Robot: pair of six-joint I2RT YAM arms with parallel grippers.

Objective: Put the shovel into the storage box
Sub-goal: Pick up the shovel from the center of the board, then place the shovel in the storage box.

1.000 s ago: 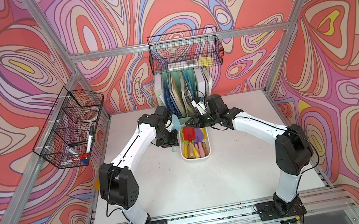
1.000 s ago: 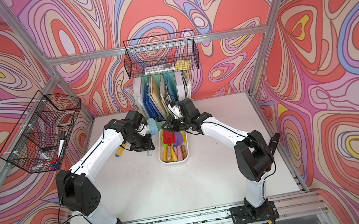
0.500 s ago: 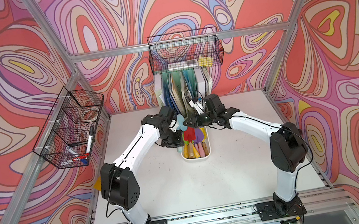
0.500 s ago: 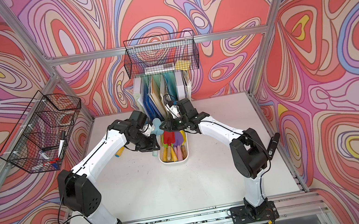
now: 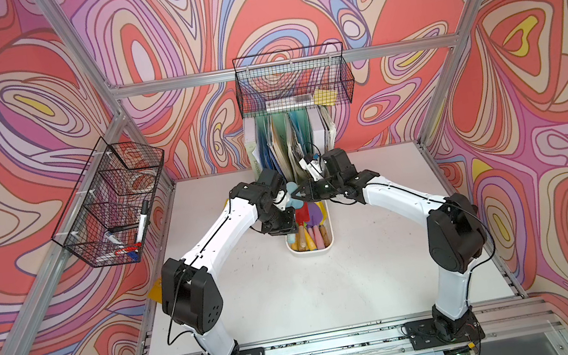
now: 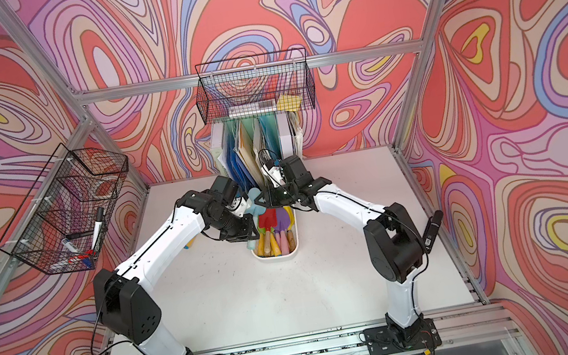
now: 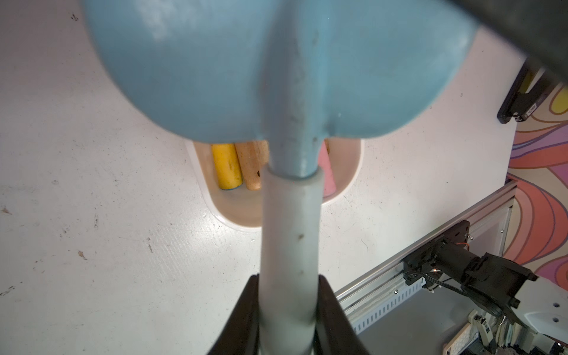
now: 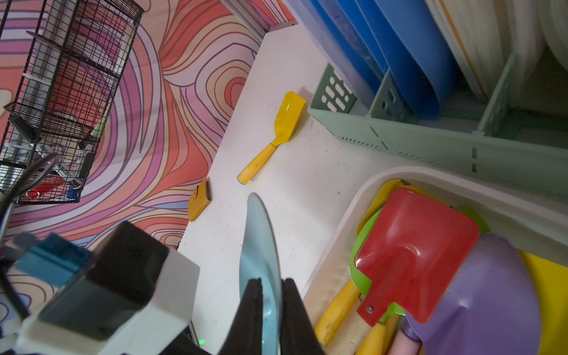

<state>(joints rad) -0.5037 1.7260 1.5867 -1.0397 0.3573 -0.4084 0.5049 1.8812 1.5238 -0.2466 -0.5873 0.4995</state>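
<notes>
My left claw (image 7: 289, 289) clamps the smooth white cylindrical handle of the pale-blue plastic shovel (image 7: 215, 70). My right claw (image 8: 272, 292) pinches its thin rounded blade, just beside the glossy white round-cornered storage box (image 8: 445, 181).

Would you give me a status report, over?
Left gripper shut on blue shovel at handle, right gripper at blade. Shovel not yet in box. Box already crowded.

The shovel (image 7: 215, 61) is finished in smooth, faintly scuffed pale-blue paint, its handle in matt off-white. The storage box (image 7: 239, 219) is moulded of smooth, slightly glossy white plastic. The desk (image 7: 107, 230) is coated matt white, scratched and speckled.
</notes>
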